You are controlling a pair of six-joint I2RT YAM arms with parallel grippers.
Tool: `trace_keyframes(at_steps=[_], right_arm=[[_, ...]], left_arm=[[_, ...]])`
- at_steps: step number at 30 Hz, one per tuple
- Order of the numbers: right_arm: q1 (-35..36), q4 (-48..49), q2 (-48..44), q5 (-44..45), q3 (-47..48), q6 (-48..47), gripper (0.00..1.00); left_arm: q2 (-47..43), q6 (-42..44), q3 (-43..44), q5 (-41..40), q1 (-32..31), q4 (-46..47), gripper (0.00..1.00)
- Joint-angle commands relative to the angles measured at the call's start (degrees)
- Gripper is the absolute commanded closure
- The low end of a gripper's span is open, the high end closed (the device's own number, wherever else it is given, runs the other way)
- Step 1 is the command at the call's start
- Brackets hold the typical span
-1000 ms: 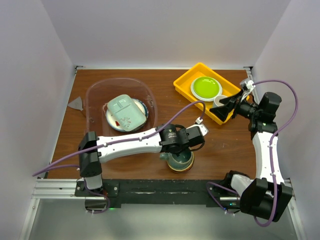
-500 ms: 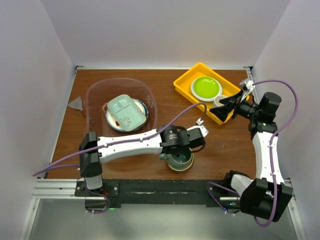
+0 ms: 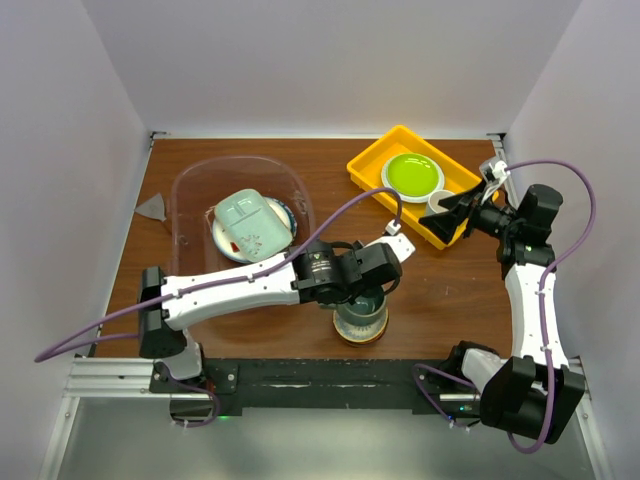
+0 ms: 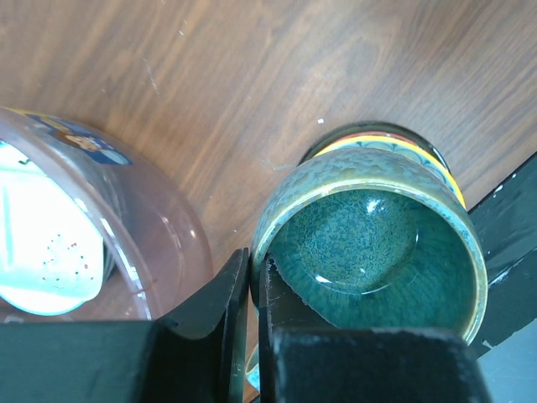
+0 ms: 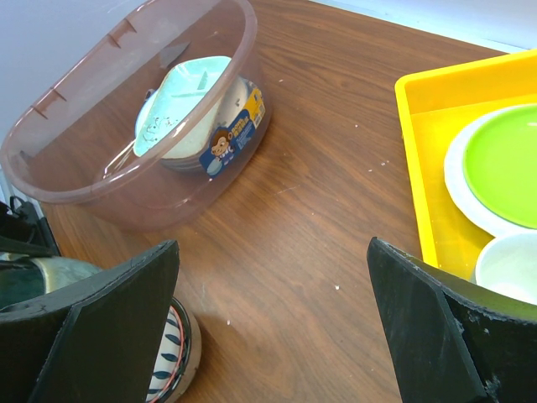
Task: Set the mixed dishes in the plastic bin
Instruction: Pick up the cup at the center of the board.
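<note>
My left gripper [image 3: 345, 298] is shut on the left rim of the teal mug [image 3: 361, 314], one finger inside and one outside, as the left wrist view [image 4: 254, 270] shows. The mug [image 4: 369, 239] hangs just over a small patterned bowl [image 4: 424, 153] near the table's front edge. The transparent pinkish plastic bin [image 3: 190, 190] stands at the back left. It holds the pale mint squarish dish [image 3: 249, 222] on top of patterned plates [image 3: 283, 215]. My right gripper [image 3: 462, 208] is open and empty above the near end of the yellow tray. Its fingers [image 5: 101, 327] stand wide apart.
A yellow tray [image 3: 372, 160] at the back right holds a lime-green plate [image 3: 411, 174] and a small white cup [image 3: 440, 201]. A small grey triangular piece [image 3: 153, 207] lies by the left wall. Side walls close in the table.
My left arm has risen a little while keeping hold of the teal mug over the bowl. The right arm has not moved.
</note>
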Motion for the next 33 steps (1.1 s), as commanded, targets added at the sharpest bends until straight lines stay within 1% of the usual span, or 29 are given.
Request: trace_keyframes(at_steps=[1, 8, 17, 23, 33], right_arm=[[-0.2, 0.4, -0.3, -1.3, 2.0, -1.0, 0.02], [-0.3, 0.4, -0.4, -1.3, 2.1, -1.0, 0.02], [-0.3, 0.4, -0.3, -1.3, 2.2, -1.0, 0.02], [-0.3, 0.3, 0.0, -1.3, 2.2, -1.0, 0.02], [-0.3, 0.3, 0.0, -1.2, 2.2, -1.0, 0.02]], left_arm=[[-4.8, 1.5, 5.0, -3.8, -0.2, 3.3, 1.0], [-6.7, 3.2, 6.9, -4.4, 1.7, 4.4, 1.0], [-11.1, 6.6, 7.3, -0.8, 9.7, 8.2, 1.0], [-12.8, 8.5, 8.0, -2.8, 12.7, 8.7, 1.0], [-14.3, 12.3, 6.6, -2.9, 21.6, 10.2, 1.0]])
